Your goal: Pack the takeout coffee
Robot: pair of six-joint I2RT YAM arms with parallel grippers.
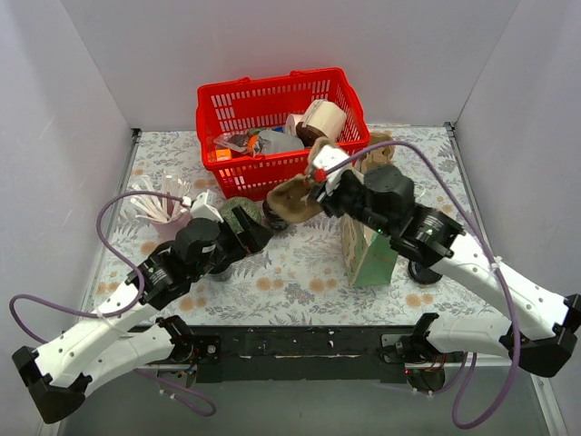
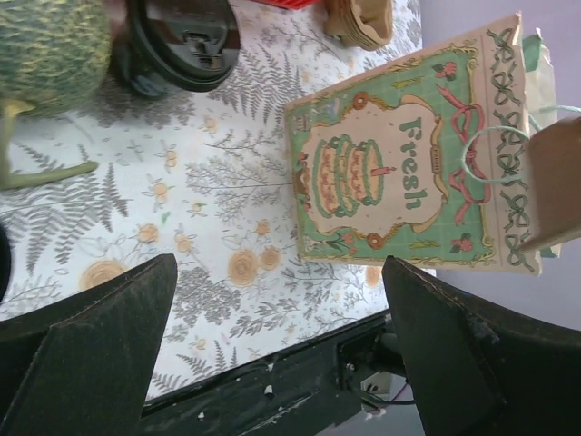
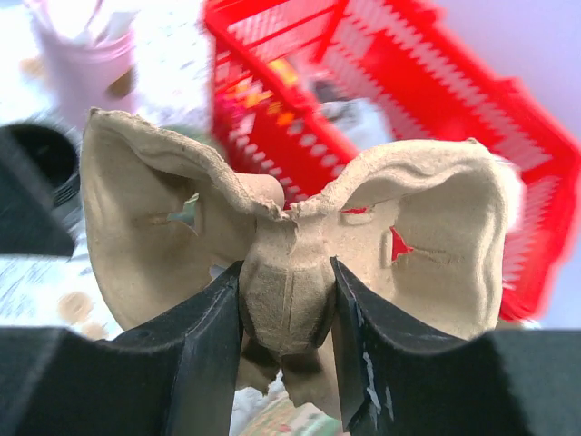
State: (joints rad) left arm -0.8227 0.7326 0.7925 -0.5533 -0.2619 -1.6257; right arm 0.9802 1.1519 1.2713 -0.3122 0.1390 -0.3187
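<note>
Pulp cup carrier (image 3: 290, 236): I held it by the narrow centre rib, one empty cup well flaring out to each side, the tray clear of the floral table (image 2: 182, 227) as far as I could judge.
Right gripper (image 3: 286, 291): my two fingers were pressed onto that rib from either side, a firm pinch with pulp filling the gap.
Left gripper (image 2: 281, 268): spread wide and holding nothing, hovering well above the table and facing the bag.
Takeout coffee: a black-lidded cup (image 2: 177, 36) stood on the table just beside a green netted melon (image 2: 50, 45), apart from the carrier and not yet seated in a well.
Paper bag (image 2: 399, 173): the green one printed "Fresh", standing upright under my right arm, just nearer than the carrier in the top view. I could not tell how wide its mouth gaped.
Further out: the red basket (image 1: 272, 95) of mixed goods sat behind the carrier, near the back wall.
Step in hand: I judged this to be the early part, with the carrier fetched and nothing loaded or bagged.
Next move: I judged the carrier needed setting flat on open table, wells up, near the cup. My free left gripper could then lift the cup upright into a well, and the grip would have to be gentle on thin pulp.
</note>
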